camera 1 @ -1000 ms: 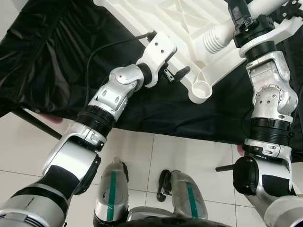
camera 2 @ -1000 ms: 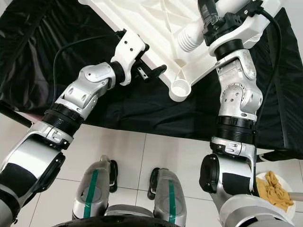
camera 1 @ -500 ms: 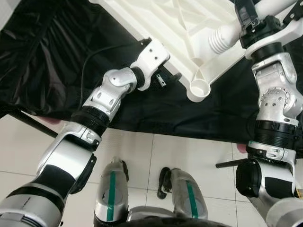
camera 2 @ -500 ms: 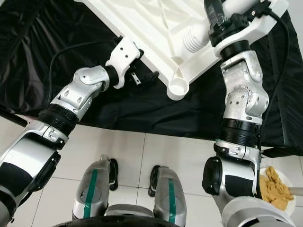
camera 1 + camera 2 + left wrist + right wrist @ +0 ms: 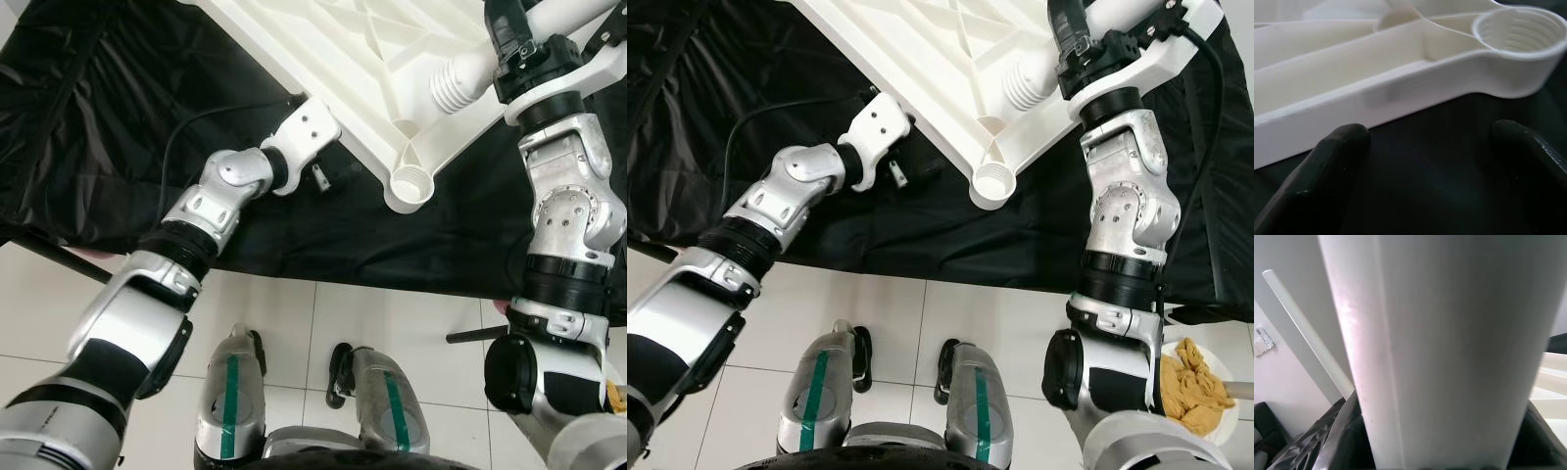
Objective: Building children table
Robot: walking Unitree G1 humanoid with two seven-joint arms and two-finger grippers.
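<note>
A white tabletop (image 5: 921, 59) lies upside down on black cloth (image 5: 745, 88) across the upper frame. The left gripper (image 5: 906, 174) is open beside its edge; the right gripper (image 5: 1073, 44) clasps a white leg (image 5: 1038, 73) at upper right

You get bright, even light in both eye views, sharp throughout; the black cloth (image 5: 118, 127) shows soft sheen. Your wrist views are softer, the near fingers (image 5: 1327, 166) blurred.

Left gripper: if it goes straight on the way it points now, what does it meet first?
Probably the side wall of the white tabletop, just ahead of the open left gripper over the black cloth; depth is unclear.
</note>
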